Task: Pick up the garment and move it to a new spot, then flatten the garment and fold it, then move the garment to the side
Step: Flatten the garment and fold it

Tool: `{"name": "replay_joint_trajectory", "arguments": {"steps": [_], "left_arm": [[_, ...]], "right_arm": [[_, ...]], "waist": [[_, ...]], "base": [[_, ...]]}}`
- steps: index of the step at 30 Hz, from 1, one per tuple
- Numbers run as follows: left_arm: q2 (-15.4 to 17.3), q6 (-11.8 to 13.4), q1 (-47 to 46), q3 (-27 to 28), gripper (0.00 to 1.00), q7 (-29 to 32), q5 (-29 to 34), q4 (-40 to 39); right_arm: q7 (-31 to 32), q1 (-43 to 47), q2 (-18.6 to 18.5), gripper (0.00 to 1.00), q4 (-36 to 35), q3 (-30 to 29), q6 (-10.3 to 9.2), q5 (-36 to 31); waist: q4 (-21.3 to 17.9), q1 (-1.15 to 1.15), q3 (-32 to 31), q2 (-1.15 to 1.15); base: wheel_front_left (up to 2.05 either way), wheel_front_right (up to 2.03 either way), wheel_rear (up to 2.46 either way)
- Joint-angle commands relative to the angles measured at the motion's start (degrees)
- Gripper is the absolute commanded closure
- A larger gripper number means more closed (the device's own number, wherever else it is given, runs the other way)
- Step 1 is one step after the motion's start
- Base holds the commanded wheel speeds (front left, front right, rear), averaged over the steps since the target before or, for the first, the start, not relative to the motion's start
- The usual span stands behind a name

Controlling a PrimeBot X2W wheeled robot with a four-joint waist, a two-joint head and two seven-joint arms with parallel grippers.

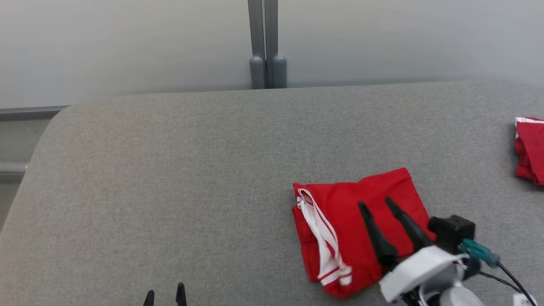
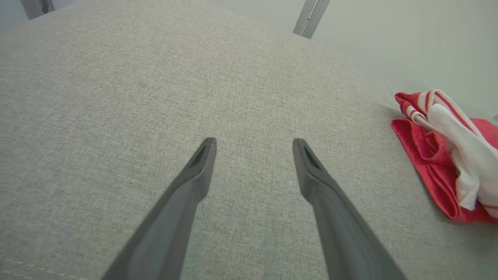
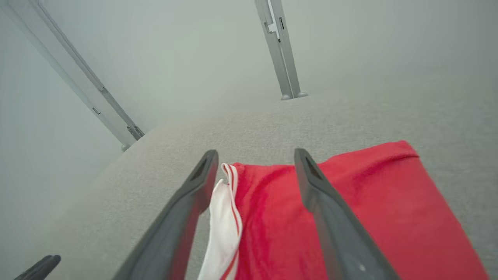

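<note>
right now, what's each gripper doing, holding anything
Left gripper: open, empty.
Right gripper: open, holding nothing, fingers over the red garment.

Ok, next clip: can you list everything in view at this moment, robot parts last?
folded garment: one, red with white stripes, lying right of centre on the surface
second garment: one, red with a white edge, at the surface's far right, cut off by the head view's edge
padded surface: one, grey fabric, under everything
posts: two, grey, side by side behind the far edge
wall: one, pale grey, behind the surface
left gripper: one, dark fingers, open, over bare fabric at lower left
right gripper: one, dark fingers, open, over the folded garment, gripping nothing
right wrist: one, white housing with black block and teal plug, lower right
</note>
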Motion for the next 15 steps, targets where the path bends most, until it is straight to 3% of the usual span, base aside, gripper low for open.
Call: {"name": "replay_joint_trajectory", "arguments": {"steps": [1, 4, 7, 15], "left_arm": [[0.1, 0.1, 0.7, 0.4, 0.00, -0.2, 0.2, -0.8], [0.1, -0.3, 1.4, 1.5, 0.00, -0.2, 1.3, -1.9], [0.1, -0.6, 1.6, 2.9, 0.00, -0.2, 2.8, -3.2], [0.1, -0.9, 2.4, 5.6, 0.00, -0.2, 4.6, -5.3]], "right_arm": [[-3.4, 2.3, -2.4, 0.00, 0.2, -2.2, 0.02, -4.0], [-9.7, 6.2, -5.9, 0.00, 2.3, -5.8, 0.03, -13.1], [-11.6, 9.5, -7.8, 0.00, 5.5, -10.7, 0.02, -20.1], [-11.7, 16.5, -3.9, 0.00, 1.3, -22.7, -0.01, -24.7]], "waist": [[-0.9, 0.00, -2.1, 0.00], [-1.0, 0.00, -3.1, 0.00], [-1.2, 0.00, -4.0, 0.00], [-1.1, 0.00, -6.0, 0.00]], "base": [[0.00, 0.00, 0.00], [0.00, 0.00, 0.00], [0.00, 0.00, 0.00], [0.00, 0.00, 0.00]]}}
